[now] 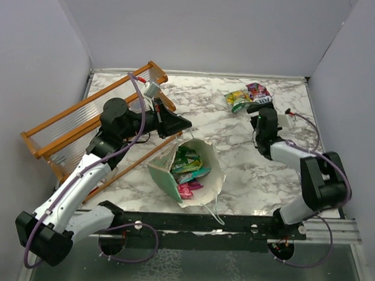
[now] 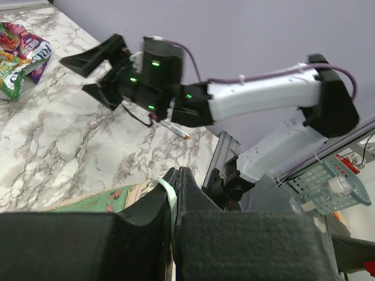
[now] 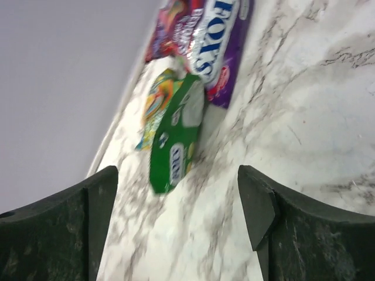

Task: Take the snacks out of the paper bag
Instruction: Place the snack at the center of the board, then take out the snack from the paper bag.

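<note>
The mint-green paper bag lies tilted in the middle of the table, its mouth open upward. Inside are several snacks: green, teal and pink packets. My left gripper is shut on the bag's far handle, and the pale handle strip shows pinched between the fingers of this gripper. A green packet and a purple packet lie on the table at the back right. My right gripper is open and empty just short of them, with the green packet and purple packet ahead of its gripper.
An orange wooden rack lies at the back left beside my left arm. A pink-capped pen lies on the marble under my right arm. Grey walls close in the back and both sides. A black rail runs along the near edge.
</note>
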Action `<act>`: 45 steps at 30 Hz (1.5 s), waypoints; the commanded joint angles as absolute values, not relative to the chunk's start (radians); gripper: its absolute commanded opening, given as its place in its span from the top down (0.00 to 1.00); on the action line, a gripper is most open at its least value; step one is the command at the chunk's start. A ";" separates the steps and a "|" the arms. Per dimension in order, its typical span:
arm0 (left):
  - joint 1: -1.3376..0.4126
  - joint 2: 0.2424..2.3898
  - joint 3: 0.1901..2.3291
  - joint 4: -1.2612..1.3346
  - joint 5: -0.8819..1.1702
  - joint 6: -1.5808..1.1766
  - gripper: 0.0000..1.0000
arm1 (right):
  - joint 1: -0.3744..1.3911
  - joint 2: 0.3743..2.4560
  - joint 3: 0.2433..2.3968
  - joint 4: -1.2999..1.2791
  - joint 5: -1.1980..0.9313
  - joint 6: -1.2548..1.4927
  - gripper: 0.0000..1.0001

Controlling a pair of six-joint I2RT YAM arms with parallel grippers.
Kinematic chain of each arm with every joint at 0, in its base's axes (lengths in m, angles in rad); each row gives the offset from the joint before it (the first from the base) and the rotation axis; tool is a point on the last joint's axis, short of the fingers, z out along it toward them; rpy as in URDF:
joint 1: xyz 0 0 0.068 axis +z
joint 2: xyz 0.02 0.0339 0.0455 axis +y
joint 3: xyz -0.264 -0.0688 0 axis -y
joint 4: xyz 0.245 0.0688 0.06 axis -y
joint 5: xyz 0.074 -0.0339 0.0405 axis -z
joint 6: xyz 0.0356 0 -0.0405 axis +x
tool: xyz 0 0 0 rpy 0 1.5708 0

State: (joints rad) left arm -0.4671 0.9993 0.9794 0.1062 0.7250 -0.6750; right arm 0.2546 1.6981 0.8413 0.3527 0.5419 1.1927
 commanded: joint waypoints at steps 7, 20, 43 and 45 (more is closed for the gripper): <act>-0.469 0.997 0.974 0.163 0.734 -0.677 1.00 | 0.255 1.264 0.458 0.524 -0.037 0.799 0.11; -0.469 0.995 0.965 0.150 0.745 -0.662 1.00 | 0.265 0.903 0.535 0.400 -0.443 0.464 0.01; -0.469 0.977 0.920 0.178 0.745 -0.673 1.00 | 0.955 0.804 0.600 0.202 -0.597 -0.466 0.11; -0.469 0.977 0.919 0.179 0.750 -0.673 1.00 | 1.008 0.817 0.614 0.129 -0.531 -0.582 0.14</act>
State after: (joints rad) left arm -0.4671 0.9993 0.9260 0.1417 0.7280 -0.6746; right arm 0.9039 0.8093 0.5854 0.3206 -0.6323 -0.2195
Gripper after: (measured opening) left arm 0.011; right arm 0.892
